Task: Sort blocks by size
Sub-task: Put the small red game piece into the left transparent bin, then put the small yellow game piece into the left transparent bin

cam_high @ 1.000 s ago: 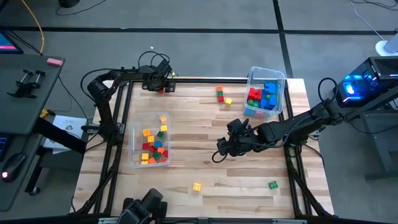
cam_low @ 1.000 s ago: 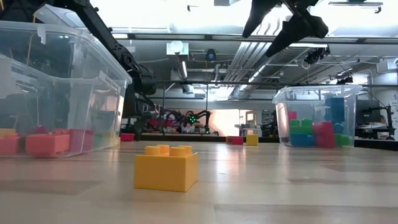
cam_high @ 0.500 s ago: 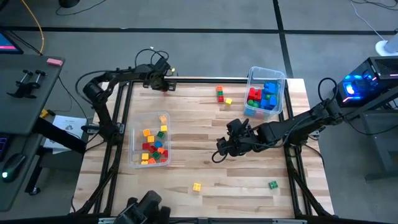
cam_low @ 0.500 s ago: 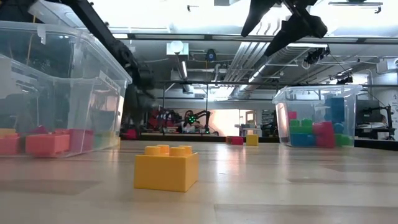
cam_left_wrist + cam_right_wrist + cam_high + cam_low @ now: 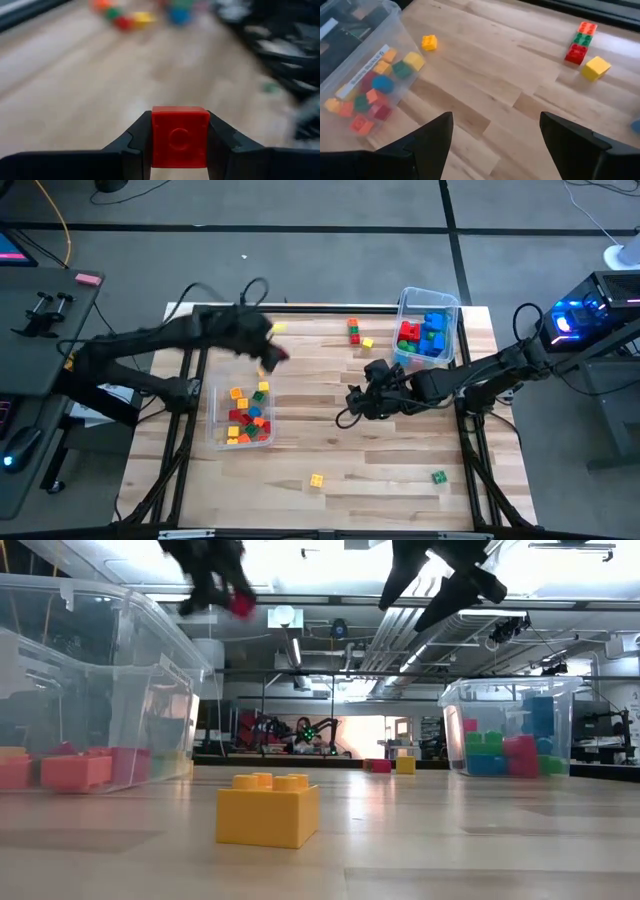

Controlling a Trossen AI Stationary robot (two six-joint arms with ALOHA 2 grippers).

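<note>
Mostly sorted already: your left claw (image 5: 179, 145) clamps a red cube (image 5: 180, 136) above the table (image 5: 330, 430); your right claw (image 5: 492, 131) hangs spread, empty. Loose blocks (image 5: 356, 333) remain outside both bins.

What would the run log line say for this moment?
left gripper: shut on red block, above table | right gripper: open, empty, mid-table | bin of small blocks: near left gripper

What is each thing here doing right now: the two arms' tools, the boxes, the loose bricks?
Left tool: shut on red block, above the table.
Right tool: open, empty, above mid-table.
Left bin: holds small blocks.
Right bin: holds larger blocks.
Yellow block: loose on table.
</note>
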